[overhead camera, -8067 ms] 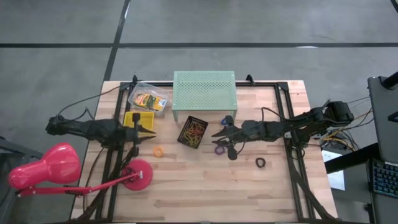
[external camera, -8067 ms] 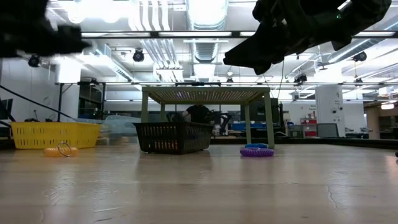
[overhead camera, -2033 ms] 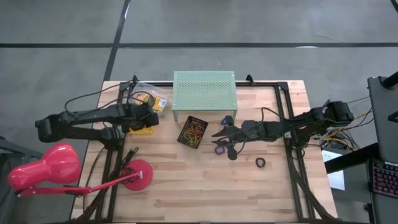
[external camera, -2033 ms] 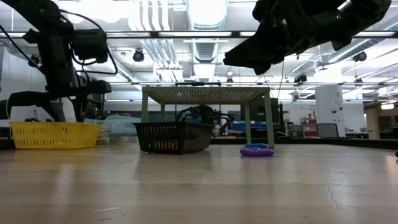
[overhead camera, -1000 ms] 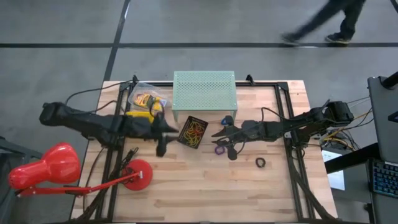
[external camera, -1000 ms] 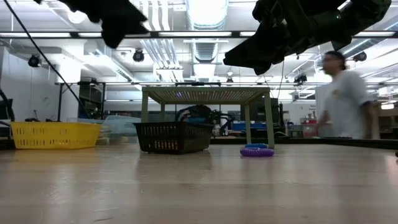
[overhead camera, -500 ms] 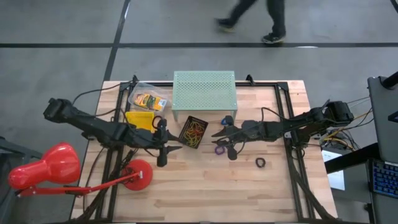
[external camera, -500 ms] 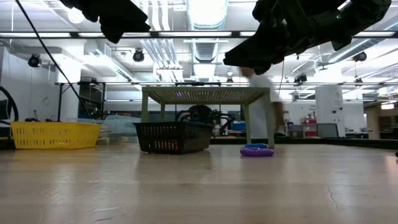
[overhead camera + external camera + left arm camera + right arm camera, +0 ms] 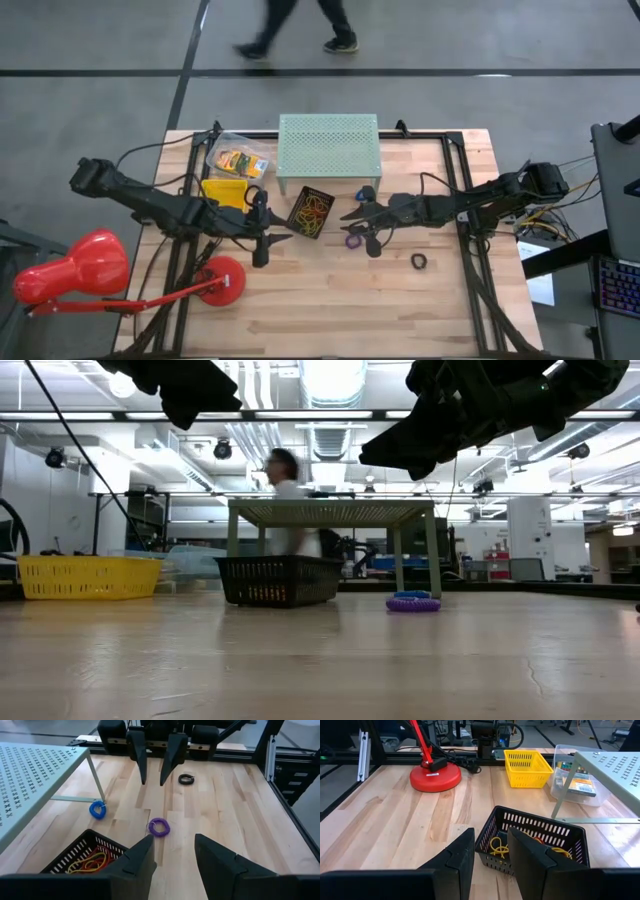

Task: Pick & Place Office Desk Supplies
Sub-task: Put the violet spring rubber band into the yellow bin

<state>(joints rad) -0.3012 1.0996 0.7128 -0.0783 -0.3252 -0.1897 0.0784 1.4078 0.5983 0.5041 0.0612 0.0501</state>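
Note:
A black basket point(image 9: 311, 212) holding coloured rubber bands point(image 9: 90, 864) stands mid-table in front of the mint-green stand point(image 9: 328, 148). Three rings lie flat on the wood: purple point(image 9: 159, 827), blue point(image 9: 97, 810) by the stand's leg, and black point(image 9: 186, 779). My left gripper point(image 9: 278, 238) hovers open just left of the basket, above the table. My right gripper point(image 9: 350, 213) hovers open on the basket's right side, facing the left one; its fingers point(image 9: 169, 757) point toward the basket. Neither has anything between its fingers.
A yellow basket point(image 9: 225, 192) and a clear tub of small printed boxes point(image 9: 238, 160) stand at the far left. The red lamp's round base point(image 9: 220, 280) sits near my left gripper, and its head point(image 9: 70, 275) hangs off the table's left side. A person walks beyond the far edge.
My left gripper has moved across toward the black basket and risen a little, then kept still. Its fingers have opened wider. The person beyond the far edge has walked from right to left.

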